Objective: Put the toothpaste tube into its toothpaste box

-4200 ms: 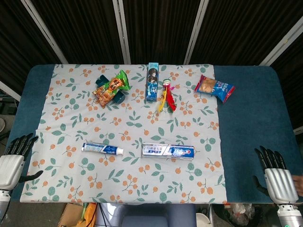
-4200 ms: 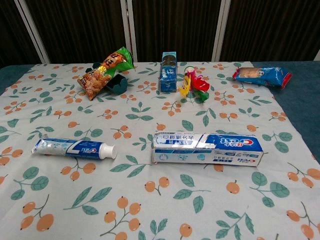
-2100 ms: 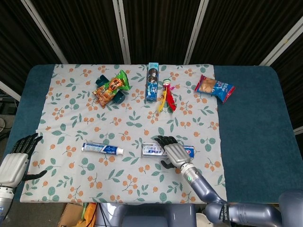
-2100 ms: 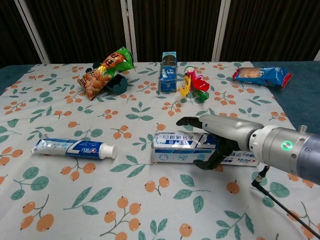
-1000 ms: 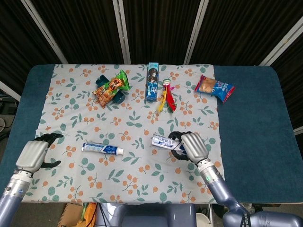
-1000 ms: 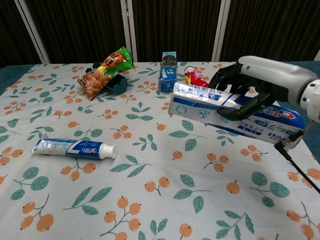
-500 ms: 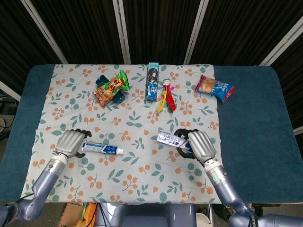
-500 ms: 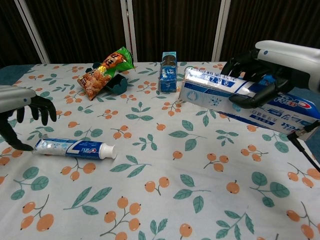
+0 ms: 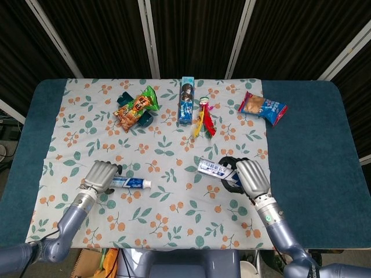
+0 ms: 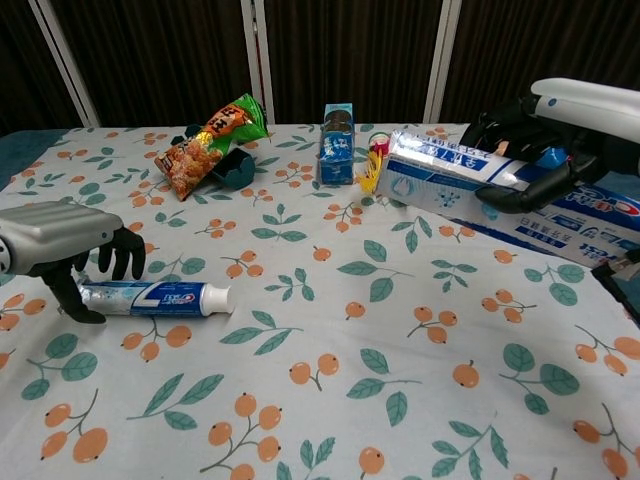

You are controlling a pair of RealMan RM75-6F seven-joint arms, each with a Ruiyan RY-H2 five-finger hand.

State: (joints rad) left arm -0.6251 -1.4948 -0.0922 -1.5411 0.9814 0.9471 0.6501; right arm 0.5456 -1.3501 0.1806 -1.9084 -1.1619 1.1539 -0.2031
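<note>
The white and blue toothpaste tube [image 9: 132,183] [image 10: 160,297] lies on the floral cloth at front left, cap pointing right. My left hand [image 9: 99,175] [image 10: 70,245] is over its tail end, with curled fingers on the far side and the thumb on the near side. The tube still rests flat on the cloth. My right hand [image 9: 249,176] [image 10: 560,125] holds the long toothpaste box [image 9: 214,168] [image 10: 470,180] in the air at the right. The box is tilted, and its left end points toward the table's middle.
At the back are an orange and green snack bag [image 9: 134,108] [image 10: 210,140], a blue box [image 9: 186,99] [image 10: 337,143] lying flat, a red and yellow toy [image 9: 204,119] and a blue snack pack [image 9: 264,107]. The floral cloth [image 9: 156,150] covers most of the blue table.
My left hand has come in from the left and settled over the tube's tail. My right hand has lifted the box off the cloth and carried it a little to the right.
</note>
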